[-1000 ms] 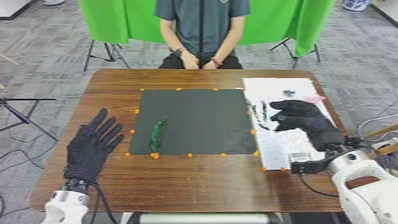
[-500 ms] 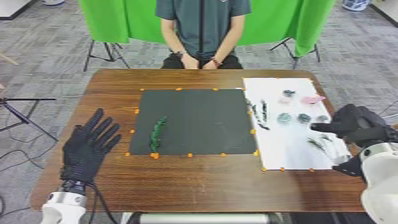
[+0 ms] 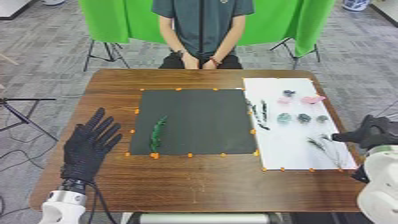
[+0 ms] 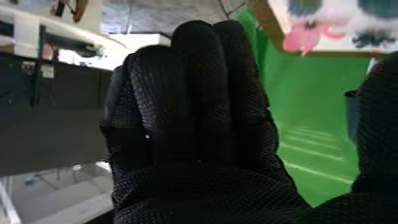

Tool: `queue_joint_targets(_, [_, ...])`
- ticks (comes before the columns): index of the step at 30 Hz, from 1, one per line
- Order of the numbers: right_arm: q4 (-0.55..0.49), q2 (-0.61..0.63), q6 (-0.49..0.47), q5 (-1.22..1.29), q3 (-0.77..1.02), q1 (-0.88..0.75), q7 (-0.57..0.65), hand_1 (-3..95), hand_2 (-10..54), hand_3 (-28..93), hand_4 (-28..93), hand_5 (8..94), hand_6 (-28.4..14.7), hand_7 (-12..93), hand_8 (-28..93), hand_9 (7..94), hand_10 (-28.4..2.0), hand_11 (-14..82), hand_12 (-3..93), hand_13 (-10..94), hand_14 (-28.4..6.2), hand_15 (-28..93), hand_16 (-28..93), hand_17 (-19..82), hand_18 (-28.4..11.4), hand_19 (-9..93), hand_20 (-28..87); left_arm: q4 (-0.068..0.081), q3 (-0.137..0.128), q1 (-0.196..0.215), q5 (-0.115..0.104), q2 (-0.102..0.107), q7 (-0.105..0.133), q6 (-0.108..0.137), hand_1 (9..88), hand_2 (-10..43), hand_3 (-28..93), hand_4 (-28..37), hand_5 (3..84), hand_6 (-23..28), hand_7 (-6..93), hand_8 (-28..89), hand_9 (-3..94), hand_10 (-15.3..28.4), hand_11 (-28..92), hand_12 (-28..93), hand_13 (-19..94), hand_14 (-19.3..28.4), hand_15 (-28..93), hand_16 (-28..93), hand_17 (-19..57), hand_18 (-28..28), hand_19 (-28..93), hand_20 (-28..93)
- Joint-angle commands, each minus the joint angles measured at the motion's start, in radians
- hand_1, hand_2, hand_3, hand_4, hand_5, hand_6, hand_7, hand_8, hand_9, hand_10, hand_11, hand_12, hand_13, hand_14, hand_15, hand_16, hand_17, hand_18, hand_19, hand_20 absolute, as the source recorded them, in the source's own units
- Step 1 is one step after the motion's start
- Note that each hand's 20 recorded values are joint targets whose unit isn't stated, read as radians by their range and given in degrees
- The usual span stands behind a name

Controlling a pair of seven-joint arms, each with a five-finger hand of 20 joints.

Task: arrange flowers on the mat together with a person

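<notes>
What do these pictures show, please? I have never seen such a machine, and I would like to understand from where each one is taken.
This is a robot with two white arms, each ending in a black-gloved hand. The wide picture comes from a camera on its head, looking forward and down. The close one comes from a camera on the right wrist, just behind the right hand.

On the brown table lies a dark mat with one green stem on it. On the white sheet at the right are pink flowers, grey-green flower heads and thin sprigs. The left hand and the right both look empty.
</notes>
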Motion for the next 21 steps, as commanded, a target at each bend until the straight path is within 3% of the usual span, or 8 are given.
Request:
queue_joint_targets(1, [0.051, -0.012, -0.018, -0.013, -0.04, 0.005, -0.017, 28.6, -9.5, 56, -28, 71.6, -1.0, 30, -12, 73.1, -12.8, 48.8, 37.8, 64, -13.1, 77, 25, 29, -22.5, 83, 36, 0.001, 0.01, 0.015, 0.003, -0.01, 0.001, 0.003, 21.8, -1.7, 65, -28.3, 28.1, 1.8, 12.0, -8, 24.0, 11.0, 9, 16, 21, 13.2, 10, 5, -11.7, 21.7, 39, 8])
queue_joint_targets(2, [0.056, -0.013, -0.012, -0.022, -0.044, 0.0, -0.021, 29.1, -9.5, 55, -28, 72.2, -0.7, 31, -12, 73.1, -12.7, 50.7, 39.1, 65, -13.1, 78, 25, 29, -22.5, 83, 36, 0.002, 0.009, 0.011, 0.002, -0.011, -0.008, 0.002, 21.7, -1.8, 65, -28.3, 28.2, 1.8, 12.0, -8, 24.0, 11.0, 9, 16, 21, 13.2, 10, 5, -11.7, 21.7, 39, 8])
queue_joint_targets(6, [0.08, -0.015, 0.014, -0.05, -0.057, -0.009, -0.039, 30.8, -9.5, 55, -28, 72.5, -0.6, 35, -12, 71.6, -12.1, 57.6, 43.7, 65, -13.2, 81, 27, 29, -22.6, 83, 36, 0.004, 0.012, 0.011, 0.002, -0.01, -0.008, -0.002, 21.7, -1.8, 65, -28.3, 28.2, 1.9, 12.0, -8, 24.0, 11.0, 9, 16, 21, 13.2, 10, 5, -11.7, 21.7, 39, 8])
queue_joint_targets(10, [0.134, -0.014, 0.106, -0.107, -0.088, -0.011, -0.062, 29.3, -9.5, 60, -28, 72.1, -0.1, 39, -13, 71.4, -11.7, 59.2, 44.7, 65, -12.9, 82, 27, 29, -22.5, 84, 38, 0.005, 0.01, 0.006, 0.014, -0.007, -0.022, 0.004, 21.6, -1.7, 65, -28.3, 28.2, 1.9, 12.1, -8, 24.0, 11.0, 9, 16, 21, 13.2, 10, 5, -11.7, 21.7, 39, 8])
queue_joint_targets(14, [0.166, -0.012, 0.19, -0.153, -0.109, -0.013, -0.068, 30.8, -9.5, 63, -28, 72.3, 0.3, 40, -14, 71.7, -11.7, 60.3, 44.9, 65, -12.5, 83, 28, 29, -22.5, 85, 39, 0.009, 0.011, 0.001, 0.011, -0.01, -0.024, 0.002, 21.5, -1.5, 65, -28.3, 28.2, 1.9, 12.1, -8, 24.3, 11.1, 9, 16, 21, 13.2, 10, 5, -11.7, 21.7, 39, 8])
queue_joint_targets(16, [0.173, -0.017, 0.18, -0.157, -0.11, -0.009, -0.08, 31.3, -9.5, 64, -28, 72.7, 0.5, 41, -14, 73.2, -11.6, 61.0, 45.0, 66, -12.5, 84, 28, 30, -22.4, 85, 39, 0.005, 0.015, 0.009, 0.01, -0.006, -0.012, 0.013, 21.4, -1.5, 66, -28.3, 28.2, 1.8, 12.1, -8, 24.3, 11.1, 10, 16, 21, 13.2, 10, 5, -11.7, 21.7, 39, 8])
queue_joint_targets(21, [0.181, -0.024, 0.19, -0.144, -0.116, -0.006, -0.087, 36.8, -9.5, 59, -28, 75.6, 0.9, 45, -15, 76.2, -10.8, 61.8, 45.1, 67, -12.0, 85, 29, 31, -22.5, 86, 41, 0.006, 0.014, 0.006, 0.011, -0.01, -0.017, 0.011, 21.3, -1.3, 66, -28.3, 28.1, 1.8, 12.2, -8, 24.2, 11.0, 10, 15, 21, 13.2, 10, 5, -11.7, 21.7, 39, 8])
